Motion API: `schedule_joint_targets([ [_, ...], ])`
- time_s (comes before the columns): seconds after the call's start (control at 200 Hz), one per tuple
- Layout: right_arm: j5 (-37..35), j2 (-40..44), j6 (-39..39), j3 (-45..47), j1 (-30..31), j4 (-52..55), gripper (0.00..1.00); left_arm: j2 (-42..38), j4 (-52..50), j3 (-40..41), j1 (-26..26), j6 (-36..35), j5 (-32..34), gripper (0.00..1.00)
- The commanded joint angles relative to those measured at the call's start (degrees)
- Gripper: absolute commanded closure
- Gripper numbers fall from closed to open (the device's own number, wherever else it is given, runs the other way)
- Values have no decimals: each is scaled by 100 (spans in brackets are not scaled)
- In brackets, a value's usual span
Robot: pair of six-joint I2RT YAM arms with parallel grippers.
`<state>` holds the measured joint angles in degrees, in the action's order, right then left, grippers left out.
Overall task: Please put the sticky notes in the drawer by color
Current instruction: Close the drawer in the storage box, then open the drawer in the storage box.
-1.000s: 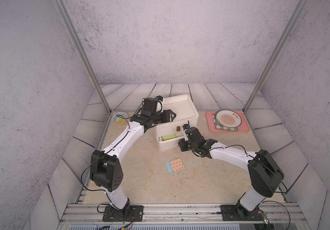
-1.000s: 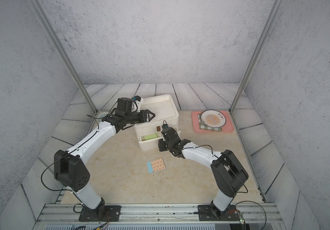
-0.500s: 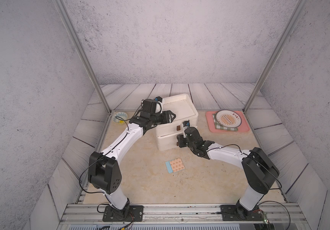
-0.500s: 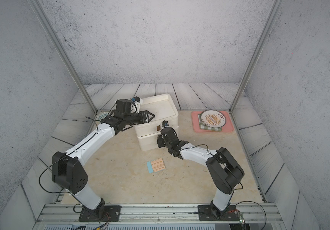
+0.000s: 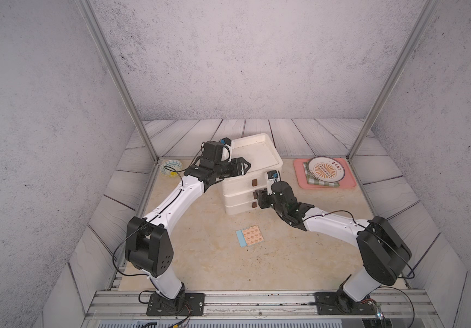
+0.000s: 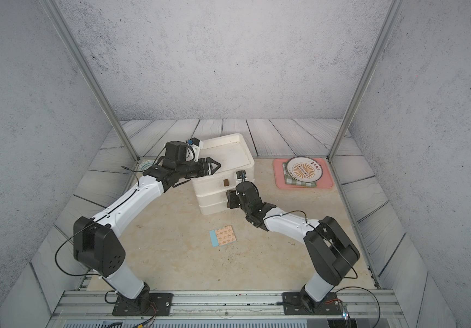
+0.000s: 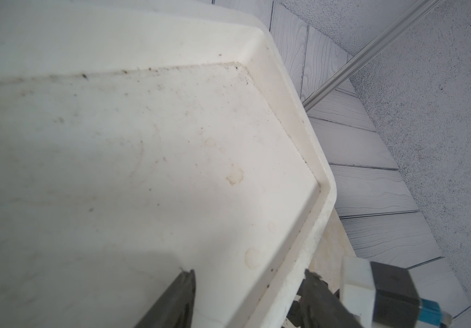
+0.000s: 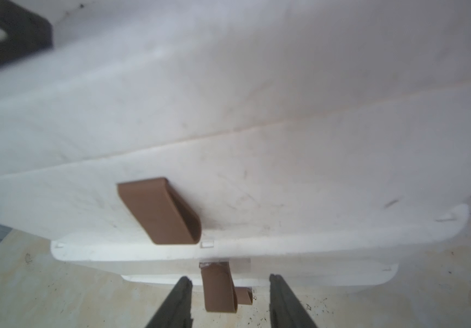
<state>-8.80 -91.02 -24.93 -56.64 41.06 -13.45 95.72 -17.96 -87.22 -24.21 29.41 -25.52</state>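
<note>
Straddling the front rim of the drawer's (image 5: pixel 237 196) top, the left fingers (image 5: pixel 242 167) look merely parked there in both top views. The left wrist camera settles it: they're spread wide, one finger inside the rim (image 7: pixel 308 233), one outside, not closed on it. Over to the right fingers (image 5: pixel 259 199), up against the drawer front. The top views hide their tips, yet the right wrist camera shows them parted either side of a brown tab handle (image 8: pixel 218 286), touching neither face of it. All three drawer fronts sit flush, shut. One orange-patterned sticky note (image 5: pixel 250 236) with a light blue edge lies flat on the tabletop (image 5: pixel 200 255), well apart from the drawer, seen only from above.
</note>
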Motion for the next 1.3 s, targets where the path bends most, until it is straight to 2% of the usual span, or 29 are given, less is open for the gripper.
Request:
schedule_joint_targets([
  [0.0, 269, 456, -47, -17, -20, 377, 43, -328, -1140, -209, 12, 101, -42, 35],
  [0.05, 546, 486, -65, -117, -27, 620, 38, -349, -1247, -390, 17, 48, 1, 35],
  [0.16, 1123, 498, -67, -245, -44, 1008, 34, -173, -1623, -949, 21, -164, 97, 33],
  [0.275, 1240, 502, -248, -268, -82, 1282, 32, 292, -2125, -1667, 30, -360, 79, 33],
  [0.4, 1162, 514, -313, -345, -104, 1459, 31, 756, -2367, -2105, 30, -451, 44, 33],
  [0.646, 1413, 304, -186, -980, -220, 1793, 31, 1153, -2474, -2282, 30, -598, 37, 33],
  [0.716, 1373, 184, -115, -1136, -242, 1850, 34, 1215, -2484, -2264, 30, -607, 5, 33],
  [0.871, 1390, -179, -20, -1357, -258, 1916, 50, 1234, -2427, -2072, 30, -604, -68, 33],
  [0.976, 1323, -306, 29, -1359, -256, 1712, 55, 1170, -2349, -1904, 30, -601, -147, 33],
  [1.296, 1181, -490, 162, -1525, -255, 1829, 56, 1195, -2628, -1937, 55, -785, -450, 33],
])
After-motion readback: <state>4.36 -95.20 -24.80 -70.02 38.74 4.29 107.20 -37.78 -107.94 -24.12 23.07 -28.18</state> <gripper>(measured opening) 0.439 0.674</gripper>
